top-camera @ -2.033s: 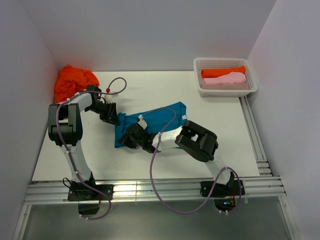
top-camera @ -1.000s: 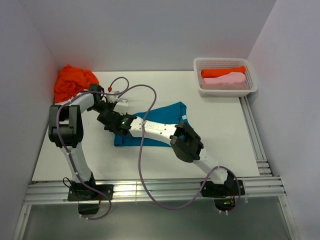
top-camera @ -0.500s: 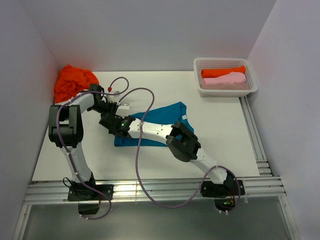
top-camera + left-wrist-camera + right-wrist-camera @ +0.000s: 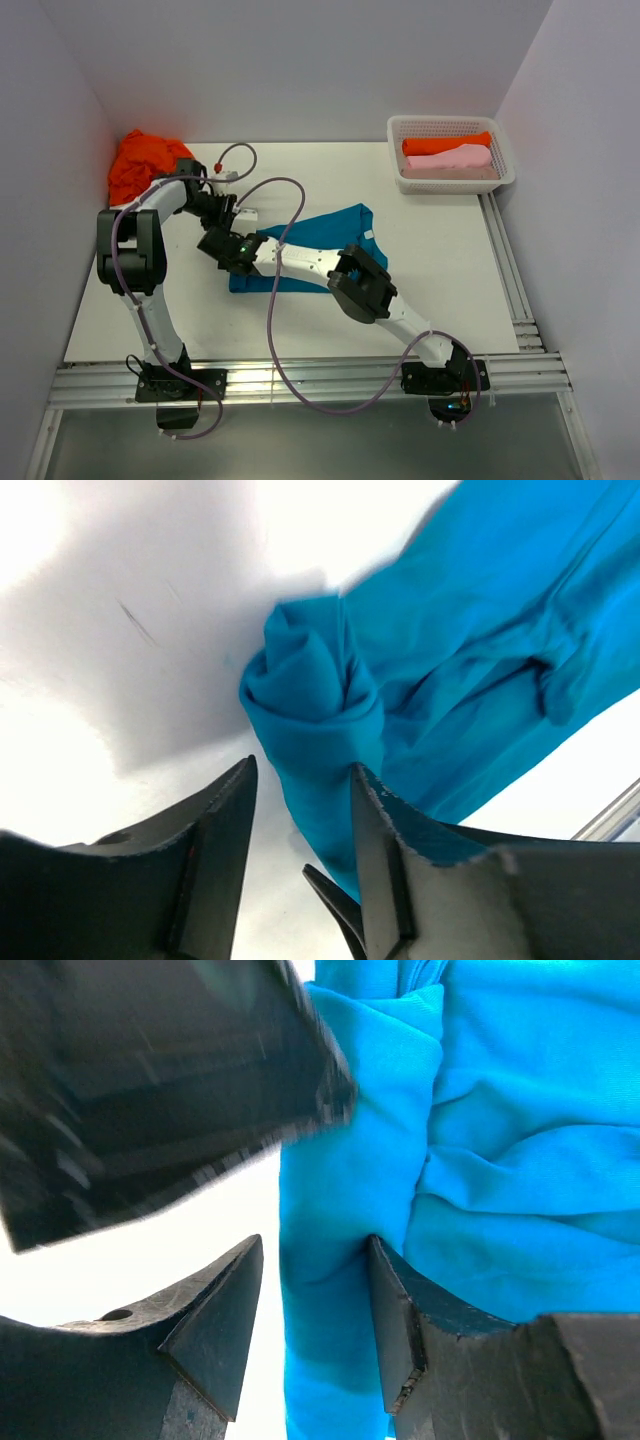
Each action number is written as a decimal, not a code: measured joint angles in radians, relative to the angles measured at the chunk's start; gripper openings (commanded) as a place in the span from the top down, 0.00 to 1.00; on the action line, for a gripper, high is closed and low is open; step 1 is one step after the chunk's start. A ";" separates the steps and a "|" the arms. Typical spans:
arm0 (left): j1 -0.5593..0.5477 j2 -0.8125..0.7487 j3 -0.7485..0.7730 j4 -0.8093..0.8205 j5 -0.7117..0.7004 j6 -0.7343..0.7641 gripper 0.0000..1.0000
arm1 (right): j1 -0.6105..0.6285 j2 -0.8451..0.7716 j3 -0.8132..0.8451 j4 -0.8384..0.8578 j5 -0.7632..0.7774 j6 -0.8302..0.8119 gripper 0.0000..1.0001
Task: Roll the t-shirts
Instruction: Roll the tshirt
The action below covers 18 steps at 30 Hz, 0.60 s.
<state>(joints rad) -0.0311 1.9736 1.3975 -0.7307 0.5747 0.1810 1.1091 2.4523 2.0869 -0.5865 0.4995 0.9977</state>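
The teal t-shirt lies flat on the white bench, with its far-left end wound into a tight roll that sits right at both sets of fingers. The left fingers stand parted around that rolled end. In the left wrist view the roll lies between their tips, and bare bench shows between the cloth and one finger, so they do not clamp it. The right fingers are parted too and straddle a fold of the same shirt just near of the left fingers. One finger touches the cloth; a strip of bench separates the other from it.

The left arm bends sharply at its elbow and reaches in from the left. The right arm stretches low and long across the shirt, covering much of its middle. A dark blurred shape fills the upper left of the right wrist view, and I cannot tell what part it is.

Two seconds ago the right arm was already stretched across the shirt, with its fingers at the shirt's near-left edge. Now it reaches out to the far-left corner.

Just beyond and left of the left fingers lies a crumpled orange t-shirt. Well off to the right of both stands a white basket holding an orange roll and a pink roll.
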 measured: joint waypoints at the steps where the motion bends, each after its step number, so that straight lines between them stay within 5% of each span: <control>1: 0.002 0.000 0.017 0.000 0.002 0.000 0.51 | -0.001 0.001 0.002 -0.004 -0.003 0.000 0.46; 18: 0.126 0.036 0.243 -0.092 0.060 0.021 0.47 | -0.010 0.044 0.094 -0.123 -0.019 0.023 0.46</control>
<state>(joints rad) 0.0952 2.0094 1.6402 -0.8223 0.6350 0.2020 1.0988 2.4966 2.1811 -0.7094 0.4808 1.0206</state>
